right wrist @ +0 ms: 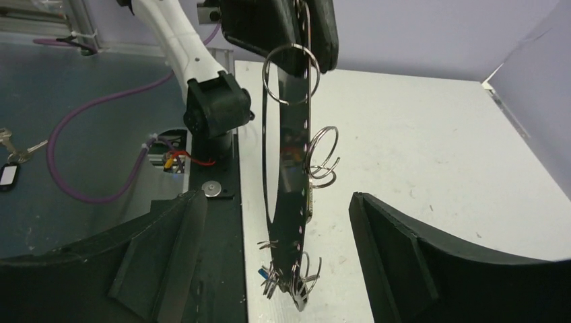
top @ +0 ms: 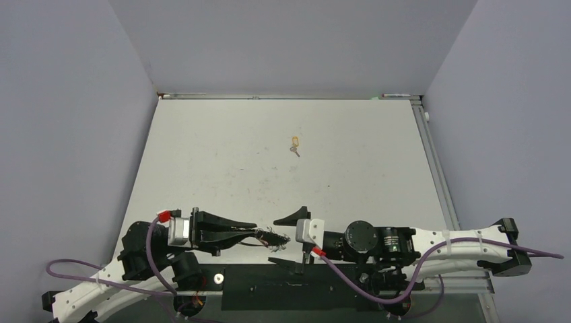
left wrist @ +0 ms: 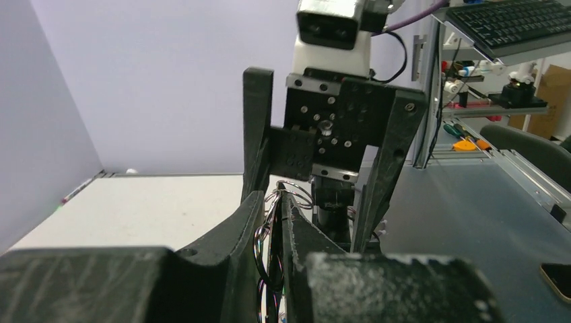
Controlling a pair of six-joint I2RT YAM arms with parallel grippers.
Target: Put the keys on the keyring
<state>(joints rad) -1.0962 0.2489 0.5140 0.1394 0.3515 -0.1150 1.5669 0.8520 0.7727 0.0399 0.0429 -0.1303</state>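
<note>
Shiny silver keyring [right wrist: 291, 161]; silver key [top: 295, 151] with yellow-orange tag [top: 294, 140]; faintly speckled white table [top: 222, 155].

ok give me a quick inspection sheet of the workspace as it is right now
surface: pale table, scuffed
job's things: keyring hanging, small rings and a blue tag on it; yellow-tagged key loose mid-table
clutter: dark-tagged key on the dark bench beside the table
grippers: left gripper shut on the keyring; right gripper open, straddling it, not touching
cables: purple cables, one per side
surroundings: plain walls; keyboard beyond the table
</note>
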